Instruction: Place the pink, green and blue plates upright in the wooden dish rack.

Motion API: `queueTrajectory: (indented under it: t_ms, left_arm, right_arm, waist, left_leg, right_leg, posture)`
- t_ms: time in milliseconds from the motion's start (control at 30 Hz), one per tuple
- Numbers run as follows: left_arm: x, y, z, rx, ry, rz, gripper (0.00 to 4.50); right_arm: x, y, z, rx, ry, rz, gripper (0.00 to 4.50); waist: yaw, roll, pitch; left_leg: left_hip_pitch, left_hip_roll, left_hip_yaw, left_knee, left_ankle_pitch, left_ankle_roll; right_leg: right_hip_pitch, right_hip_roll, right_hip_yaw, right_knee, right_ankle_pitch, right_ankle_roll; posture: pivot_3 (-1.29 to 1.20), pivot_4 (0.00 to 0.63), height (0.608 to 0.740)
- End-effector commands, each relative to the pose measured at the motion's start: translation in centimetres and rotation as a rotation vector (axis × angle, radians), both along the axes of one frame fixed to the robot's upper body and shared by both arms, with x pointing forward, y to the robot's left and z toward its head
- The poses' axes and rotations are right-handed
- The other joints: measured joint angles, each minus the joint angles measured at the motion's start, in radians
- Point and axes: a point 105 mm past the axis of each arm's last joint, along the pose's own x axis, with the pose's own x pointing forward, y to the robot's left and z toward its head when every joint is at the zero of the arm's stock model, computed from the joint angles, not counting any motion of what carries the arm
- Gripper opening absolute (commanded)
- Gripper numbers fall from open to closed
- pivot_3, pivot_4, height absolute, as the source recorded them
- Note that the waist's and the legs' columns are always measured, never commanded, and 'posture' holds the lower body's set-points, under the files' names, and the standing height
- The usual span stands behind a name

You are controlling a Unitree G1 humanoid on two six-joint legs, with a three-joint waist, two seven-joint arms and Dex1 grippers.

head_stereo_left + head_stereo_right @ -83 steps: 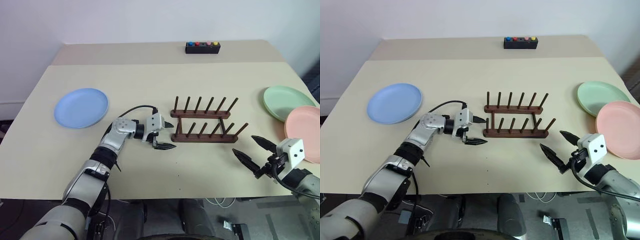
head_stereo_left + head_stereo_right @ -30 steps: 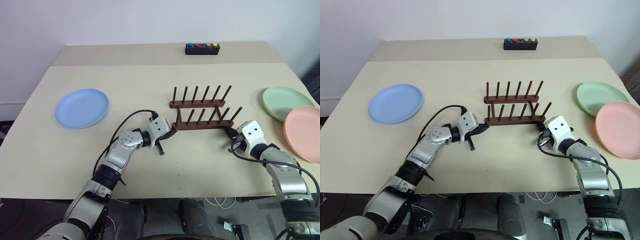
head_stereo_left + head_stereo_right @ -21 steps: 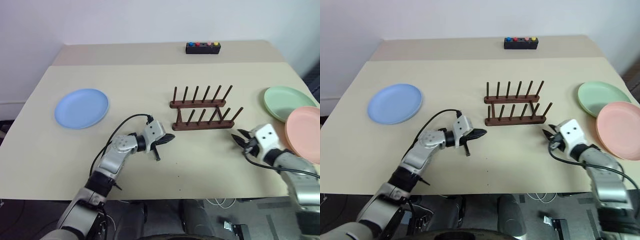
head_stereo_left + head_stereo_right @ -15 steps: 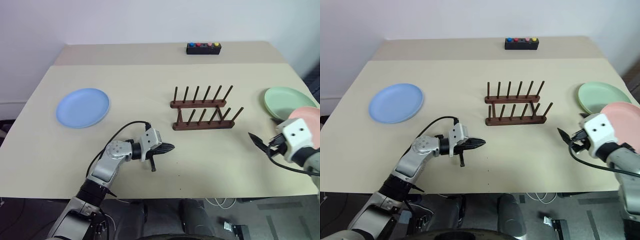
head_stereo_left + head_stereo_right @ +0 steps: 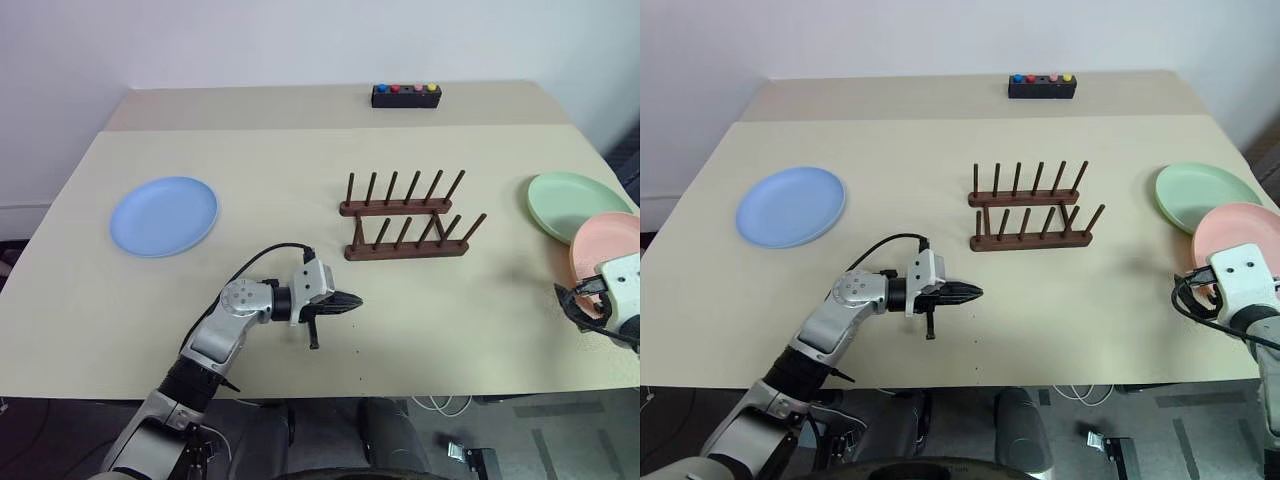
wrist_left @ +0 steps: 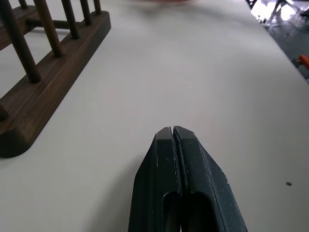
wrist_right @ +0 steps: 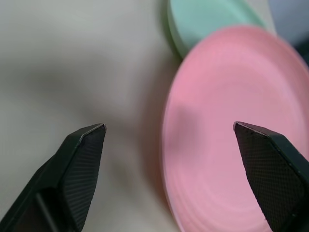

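Your right tool (image 7: 169,140) gapes wide and empty, pink plate (image 7: 231,125) flat on the tabletop (image 5: 300,160) at one o'clock, nearest arm by far.

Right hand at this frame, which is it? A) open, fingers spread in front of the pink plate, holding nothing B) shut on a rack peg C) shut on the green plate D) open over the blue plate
A: in the right wrist view the right hand has both fingers spread wide with the pink plate lying flat just beyond them, nothing gripped.
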Motion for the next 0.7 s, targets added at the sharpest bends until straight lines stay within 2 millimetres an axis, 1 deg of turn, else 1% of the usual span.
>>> queueTrajectory:
  t_ms: [33,167,200,400,467,567,600,700]
  left_arm:
    - [-0.6,-0.1,1.4,-0.045,-0.031,-0.028,0.0]
    - [-0.8,-0.1,1.4,-0.053,-0.039,-0.018,0.0]
    - [-0.8,-0.1,1.4,-0.054,-0.04,-0.016,0.0]
    - [-0.8,-0.4,1.3,-0.056,-0.04,-0.009,0.0]
    - [-0.7,-0.4,1.2,-0.057,-0.039,-0.012,0.0]
    - [-0.8,-0.4,1.0,-0.055,-0.039,-0.021,0.0]
    - [-0.8,-0.5,1.1,-0.055,-0.04,-0.025,0.0]
    - [-0.6,-0.6,1.2,-0.054,-0.045,-0.033,0.0]
  right_arm:
    - [0.3,-0.4,0.1,-0.007,-0.006,-0.021,2.47]
    - [0.8,-0.1,0.1,-0.005,-0.004,-0.007,0.43]
    - [0.9,0.0,0.1,-0.005,-0.004,-0.004,0.03]
    - [0.6,0.4,0.2,-0.013,0.001,0.008,0.03]
    - [0.3,0.4,1.0,-0.04,-0.008,0.006,0.03]
    - [-0.2,0.9,2.7,-0.109,-0.024,0.027,0.03]
    - [-0.2,1.2,3.6,-0.14,-0.04,0.046,0.03]
    - [0.2,3.1,7.5,-0.223,-0.142,0.157,0.03]
  waist:
    - [0.0,0.0,0.0]
    - [0.0,0.0,0.0]
    - [0.0,0.0,0.0]
    - [0.0,0.0,0.0]
    - [0.0,0.0,0.0]
    - [0.001,0.0,0.0]
    - [0.001,0.0,0.0]
    - [-0.002,0.001,0.0]
  left_leg:
    - [0.0,0.0,0.0,0.0,0.0,0.0]
    - [0.0,0.0,0.0,0.0,0.0,0.0]
    - [0.0,0.0,0.0,0.0,0.0,0.0]
    - [0.0,0.0,0.0,0.0,0.0,0.0]
    - [0.0,0.0,0.0,0.0,0.0,0.0]
    - [-0.001,0.0,0.0,0.0,0.0,0.0]
    - [-0.001,0.0,0.0,0.0,0.0,0.0]
    - [-0.002,0.0,0.0,0.001,0.0,0.0]
  right_leg:
    - [0.0,0.0,0.0,0.0,0.0,0.0]
    - [0.0,0.0,0.0,0.0,0.0,0.0]
    - [0.0,0.0,0.0,0.0,0.0,0.0]
    - [0.0,0.0,0.0,0.0,0.0,0.0]
    - [0.0,0.0,0.0,0.0,0.0,0.0]
    - [-0.001,0.0,0.0,0.0,0.0,0.0]
    - [-0.001,0.0,0.0,0.0,0.0,0.0]
    - [-0.002,0.0,0.0,0.0,0.0,0.0]
  posture:
    - [0.0,0.15,0.74]
    - [0.0,0.15,0.74]
    - [0.0,0.15,0.74]
    - [0.0,0.15,0.74]
    - [0.0,0.15,0.74]
    - [0.0,0.15,0.74]
    - [0.0,0.15,0.74]
    - [0.0,0.15,0.74]
